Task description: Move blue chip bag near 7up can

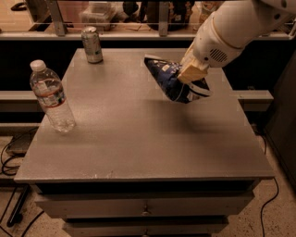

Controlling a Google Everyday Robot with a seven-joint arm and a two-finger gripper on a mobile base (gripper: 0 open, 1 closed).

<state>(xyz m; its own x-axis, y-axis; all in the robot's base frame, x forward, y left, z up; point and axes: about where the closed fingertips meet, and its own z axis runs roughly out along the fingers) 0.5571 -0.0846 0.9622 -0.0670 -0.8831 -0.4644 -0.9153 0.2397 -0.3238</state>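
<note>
The blue chip bag [170,79] hangs in the air above the right middle of the grey table [138,139], tilted with one corner pointing left. My gripper [190,76] is shut on the bag's right side, with the white arm reaching in from the upper right. The 7up can [92,44] stands upright at the table's back left, well to the left of the bag.
A clear plastic water bottle [52,98] stands upright near the table's left edge. A shelf with clutter [101,11] runs behind the table. Drawers [145,208] sit under the tabletop, and cables lie on the floor at both sides.
</note>
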